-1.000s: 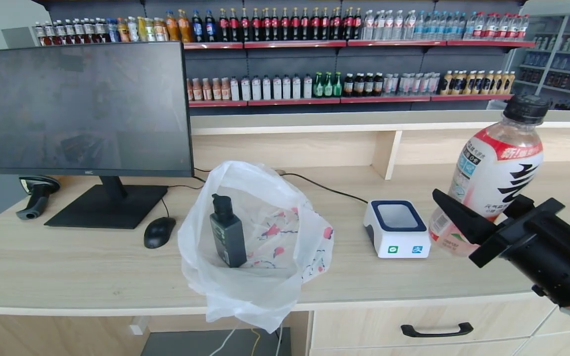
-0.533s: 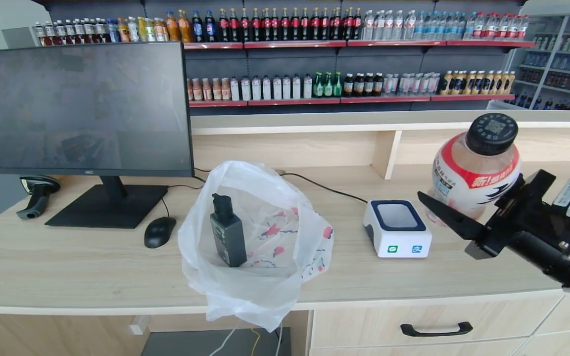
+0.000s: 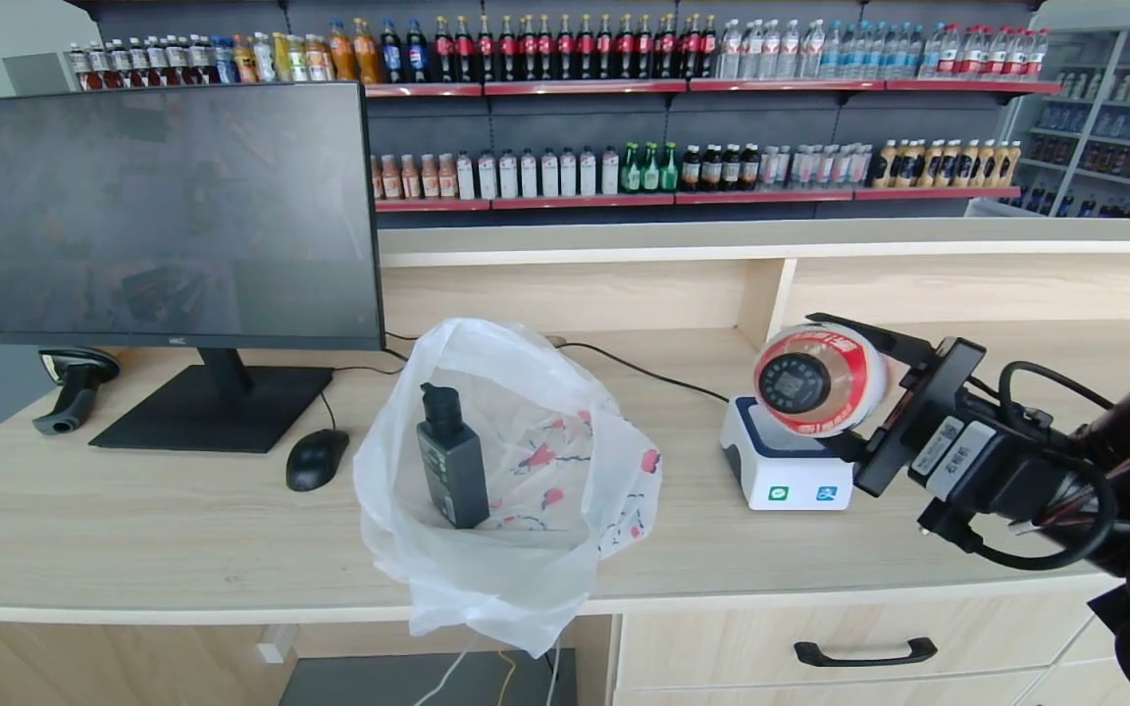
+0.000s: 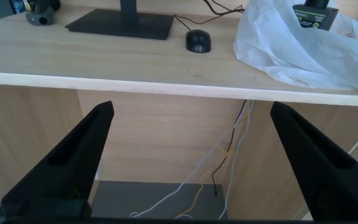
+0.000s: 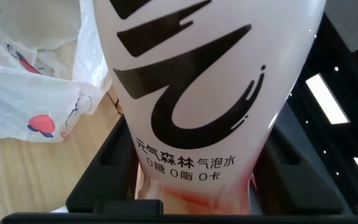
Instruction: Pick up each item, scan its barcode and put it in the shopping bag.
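My right gripper [image 3: 849,382] is shut on a clear drink bottle [image 3: 818,378] with a red-and-white label and black cap. The bottle lies tipped sideways, cap pointing toward me, just above the white barcode scanner [image 3: 786,471] on the counter. Up close in the right wrist view, the bottle [image 5: 194,93] sits between my black fingers. The white shopping bag [image 3: 506,480] stands open at the counter's front middle, with a dark pump bottle [image 3: 450,461] upright inside it. My left gripper [image 4: 191,155] is open, in front of the counter above its edge; the bag [image 4: 303,43] lies beyond it.
A monitor [image 3: 173,216] stands at back left, with a black mouse [image 3: 315,459] and a handheld scanner [image 3: 70,392] near it. A cable [image 3: 643,373] runs behind the bag. A raised ledge [image 3: 781,240] backs the counter. Shelves of bottles fill the far wall. A drawer handle [image 3: 864,654] is below.
My right arm swung left and tipped the bottle from upright to lying sideways over the scanner, cap now facing me. The bag and pump bottle stayed put.
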### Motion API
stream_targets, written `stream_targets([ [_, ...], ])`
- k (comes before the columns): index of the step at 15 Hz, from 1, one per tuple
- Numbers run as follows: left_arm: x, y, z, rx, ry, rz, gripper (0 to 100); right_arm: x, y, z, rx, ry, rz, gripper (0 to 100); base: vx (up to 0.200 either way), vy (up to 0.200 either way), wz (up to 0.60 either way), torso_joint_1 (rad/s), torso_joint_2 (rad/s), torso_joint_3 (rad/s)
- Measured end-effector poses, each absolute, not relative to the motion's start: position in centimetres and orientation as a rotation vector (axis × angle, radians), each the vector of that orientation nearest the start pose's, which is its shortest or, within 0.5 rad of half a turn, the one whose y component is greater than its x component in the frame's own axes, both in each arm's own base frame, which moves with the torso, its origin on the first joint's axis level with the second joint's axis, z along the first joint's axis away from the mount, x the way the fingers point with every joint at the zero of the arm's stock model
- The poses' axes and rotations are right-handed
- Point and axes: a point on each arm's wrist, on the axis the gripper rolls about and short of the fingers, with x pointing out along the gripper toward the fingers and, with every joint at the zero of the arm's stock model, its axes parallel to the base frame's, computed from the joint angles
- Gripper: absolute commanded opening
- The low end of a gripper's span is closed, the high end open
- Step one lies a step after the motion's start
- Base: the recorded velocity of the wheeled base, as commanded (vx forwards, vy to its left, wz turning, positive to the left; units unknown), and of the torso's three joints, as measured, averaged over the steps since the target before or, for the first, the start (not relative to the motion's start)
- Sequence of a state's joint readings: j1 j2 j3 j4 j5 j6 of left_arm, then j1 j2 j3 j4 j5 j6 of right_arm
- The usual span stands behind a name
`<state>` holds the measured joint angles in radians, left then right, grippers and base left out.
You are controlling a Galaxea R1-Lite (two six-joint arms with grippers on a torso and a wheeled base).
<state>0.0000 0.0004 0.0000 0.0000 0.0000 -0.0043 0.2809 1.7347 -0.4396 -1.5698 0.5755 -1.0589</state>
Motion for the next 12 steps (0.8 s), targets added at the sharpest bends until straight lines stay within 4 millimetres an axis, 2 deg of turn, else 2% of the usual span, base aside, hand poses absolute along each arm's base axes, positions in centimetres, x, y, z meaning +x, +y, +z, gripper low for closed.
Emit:
stream_targets([
  [5,-2.3,0.0,7.5,-0.004,0.000,0.000,100,26.6,8.0,16.5,-1.153,-0.752,0.635,0,0.000,0.000,0.00,0.000,0.00,0.000],
  [9,-2.3,0.0,7.5,-0.004,0.000,0.000,100,27.4,8.1,14.8,-1.232,-0.765,0.682,0,0.000,0.000,0.00,0.000,0.00,0.000],
  [12,-2.3,0.0,7.5,-0.004,0.000,0.000,100,27.7,8.2,14.7,-1.276,-0.800,0.682,0,0.000,0.000,0.00,0.000,0.00,0.000],
])
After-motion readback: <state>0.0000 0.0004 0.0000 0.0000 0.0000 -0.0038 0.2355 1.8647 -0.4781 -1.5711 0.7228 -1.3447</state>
